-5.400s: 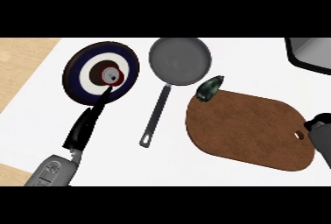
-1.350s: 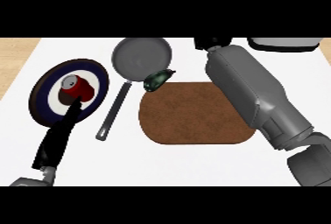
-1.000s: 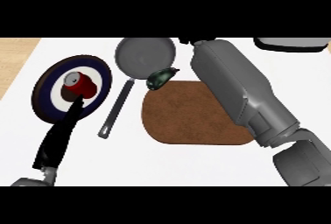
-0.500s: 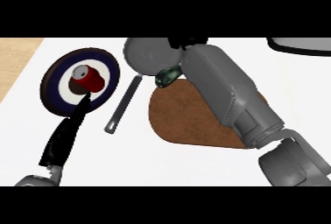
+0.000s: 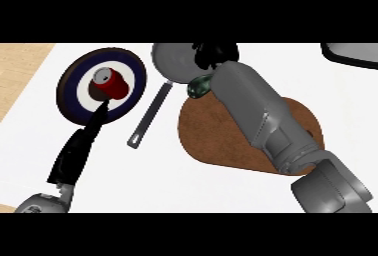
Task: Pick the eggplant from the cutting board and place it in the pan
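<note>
There is only one camera. It sits up where the robot's head is and looks steeply down at the white worktop (image 5: 221, 185). It is close, so the worktop fills almost the whole frame. A tan strip (image 5: 18, 70) shows at the left edge. The plate (image 5: 74, 85) is at the upper left and the pan (image 5: 171, 57) at the top middle. The right arm (image 5: 258, 110) comes in from the lower right, the left arm (image 5: 40, 204) from the lower left corner.

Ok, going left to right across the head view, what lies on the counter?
The plate holding a red soda can, pan, eggplant, cutting board, dark object at the top right edge.
</note>
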`<state>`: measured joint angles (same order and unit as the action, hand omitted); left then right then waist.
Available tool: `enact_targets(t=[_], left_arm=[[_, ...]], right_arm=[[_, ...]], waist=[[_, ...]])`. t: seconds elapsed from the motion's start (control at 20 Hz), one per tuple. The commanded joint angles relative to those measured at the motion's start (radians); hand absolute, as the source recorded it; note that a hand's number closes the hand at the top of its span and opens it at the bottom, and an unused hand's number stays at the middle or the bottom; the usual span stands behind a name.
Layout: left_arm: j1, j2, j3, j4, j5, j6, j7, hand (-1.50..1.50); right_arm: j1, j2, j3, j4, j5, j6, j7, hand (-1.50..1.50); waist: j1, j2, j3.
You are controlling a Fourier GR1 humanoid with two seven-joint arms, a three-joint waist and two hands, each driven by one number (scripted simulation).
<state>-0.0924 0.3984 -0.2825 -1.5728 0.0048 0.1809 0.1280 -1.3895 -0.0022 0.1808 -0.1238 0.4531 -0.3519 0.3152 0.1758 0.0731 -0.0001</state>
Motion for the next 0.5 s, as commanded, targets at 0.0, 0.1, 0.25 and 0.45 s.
enact_targets(t=[0.0, 0.1, 0.25, 0.45], left_arm=[[-0.01, -0.011, -0.01, 0.009, -0.005, -0.002, 0.001, 0.0], [-0.028, 0.002, -0.004, 0.006, 0.002, -0.02, 0.014, 0.0], [-0.034, -0.006, -0.006, 0.02, -0.002, -0.019, 0.003, 0.0], [-0.028, -0.015, -0.005, 0.027, -0.009, -0.006, -0.003, 0.0]], right_arm=[[0.014, 0.002, -0.106, 0.011, -0.109, 0.053, 0.023, -1.5], [0.035, 0.002, -0.145, -0.008, -0.153, 0.02, 0.0, -1.5], [0.049, 0.002, -0.194, -0.056, -0.202, -0.04, -0.087, -1.5], [0.045, 0.002, -0.223, -0.095, -0.22, -0.157, -0.172, -1.5]], waist=[[0.013, 0.01, 0.001], [0.032, 0.013, 0.002], [0.02, 0.009, 0.003], [0.008, 0.001, 0.001]])
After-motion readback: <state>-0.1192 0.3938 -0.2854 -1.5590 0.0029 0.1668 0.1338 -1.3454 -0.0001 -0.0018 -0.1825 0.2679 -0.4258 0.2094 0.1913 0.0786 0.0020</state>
